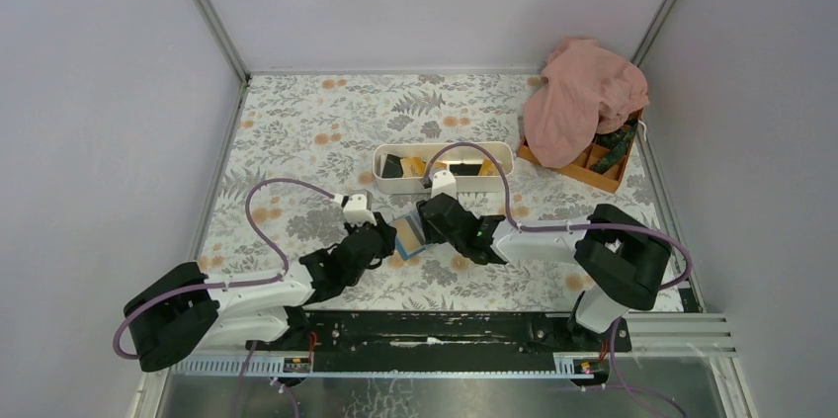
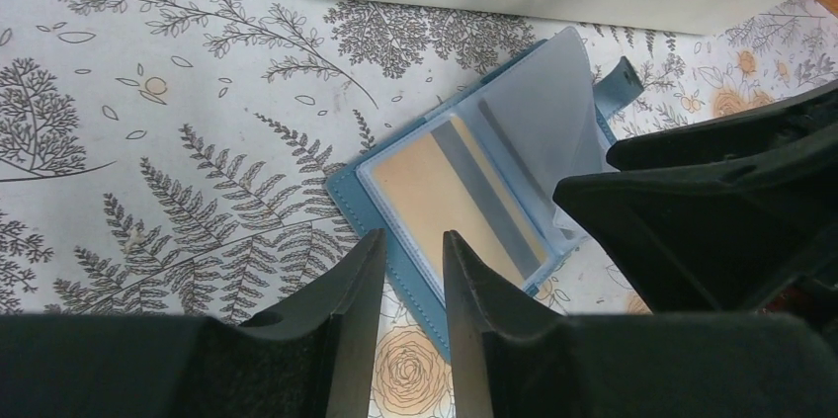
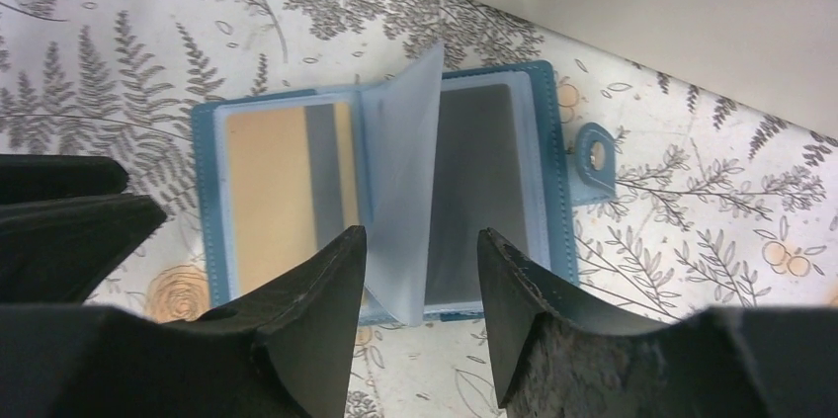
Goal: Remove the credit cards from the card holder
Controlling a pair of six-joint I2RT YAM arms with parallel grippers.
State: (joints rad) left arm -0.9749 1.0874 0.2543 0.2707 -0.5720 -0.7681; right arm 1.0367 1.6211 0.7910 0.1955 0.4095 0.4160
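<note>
Two grippers converge on the open card holder [image 1: 408,238], which lies flat on the flower-patterned table [image 1: 296,131]. It sits about midway between the left and right edges, nearer the near edge than the far one, and just in front of a long white tray [image 1: 380,154].

Left wrist view: the left gripper [image 2: 413,275] has its fingers slightly apart with nothing clamped. Their tips hang over the blue border at one corner of the holder, and contact with it cannot be judged. An orange-yellow card [image 2: 435,191] with a grey stripe shows through the clear pocket of that half.

Right wrist view: the right gripper [image 3: 420,280] is spread wider. Its two fingers straddle the lower edge of a translucent sleeve [image 3: 400,171] that stands up from the spine. The sleeve lies nearer one finger and is not pinched. The other half holds a dark card [image 3: 479,191] in its pocket, and a strap tab [image 3: 596,159] with a round snap projects from the outer edge of that half. Both cards are fully seated in their pockets.

Top view: the tray holds small yellow and black pieces, too small to identify. An orange box [image 1: 593,169] stands in the far right corner, partly covered by a pink cloth [image 1: 583,97]. Both are well apart from the holder
</note>
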